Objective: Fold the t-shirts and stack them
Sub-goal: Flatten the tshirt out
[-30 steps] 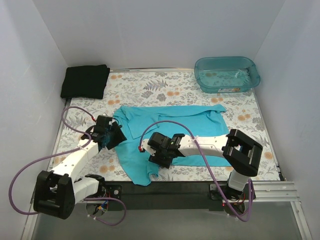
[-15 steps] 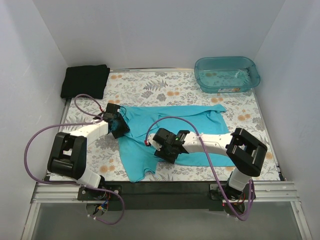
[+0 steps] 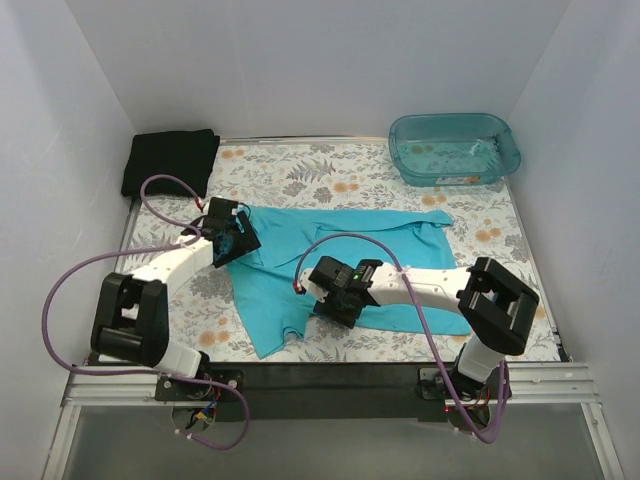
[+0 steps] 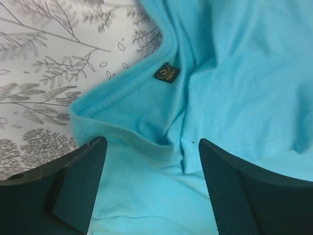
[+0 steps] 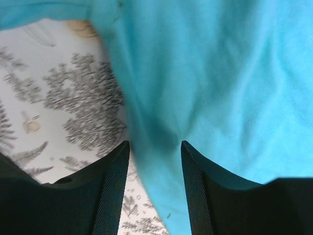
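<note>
White walls enclose a floral-print surface [image 3: 300, 175] with a teal tub [image 3: 455, 148] at its far right. The turquoise t-shirt [image 3: 350, 235] lies rumpled mid-surface, collar to the left. The black t-shirt [image 3: 170, 162] sits folded in the far-left corner. The left claw [image 4: 151, 147] gapes wide over the collar, farther out than a second ago. The right claw [image 5: 154, 147] is closing on a turquoise fold.

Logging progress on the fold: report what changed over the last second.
The left end effector moved away from the bases to the collar of the turquoise t-shirt, jaws open over it. The right end effector edged right; the shirt's near end drew in slightly. The folded black t-shirt and teal plastic tub stayed put.
</note>
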{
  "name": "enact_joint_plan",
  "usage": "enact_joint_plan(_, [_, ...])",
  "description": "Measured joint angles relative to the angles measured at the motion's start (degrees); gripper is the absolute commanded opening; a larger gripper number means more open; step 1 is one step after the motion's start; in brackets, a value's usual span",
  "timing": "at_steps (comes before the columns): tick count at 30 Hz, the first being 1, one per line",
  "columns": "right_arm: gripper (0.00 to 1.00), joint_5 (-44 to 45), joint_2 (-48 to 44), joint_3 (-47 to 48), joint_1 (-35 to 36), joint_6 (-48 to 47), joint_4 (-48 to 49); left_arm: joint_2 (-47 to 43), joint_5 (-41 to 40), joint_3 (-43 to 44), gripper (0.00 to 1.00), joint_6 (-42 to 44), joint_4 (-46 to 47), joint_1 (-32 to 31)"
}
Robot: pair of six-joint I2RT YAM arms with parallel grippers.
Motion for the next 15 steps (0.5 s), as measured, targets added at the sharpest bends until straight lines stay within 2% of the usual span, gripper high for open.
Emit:
enact_joint_plan(4, [0.41, -2.9, -1.2, 2.9, 2.8, 0.0, -3.0, -9.4, -2.0, -0.1, 0.72, 1.0, -1.5, 0.0])
enact_joint_plan(10, [0.29, -7.2, -0.6, 11.0, 6.5, 0.4, -0.7, -25.4, -2.1, -1.8, 0.52, -2.1, -4.9, 0.0])
enact_joint_plan(12, [0.25, -8.6, 0.9, 12.7, 6.8, 0.7, 1.3, -28.4, -0.7, -3.6, 0.45, -3.7, -6.1, 0.0])
enact_joint_plan(15, [0.20, -10.6, 5.0, 14.4, 6.9, 1.1, 3.5, -30.7, 1.8, -8.0, 0.41, -7.1, -7.7, -0.6])
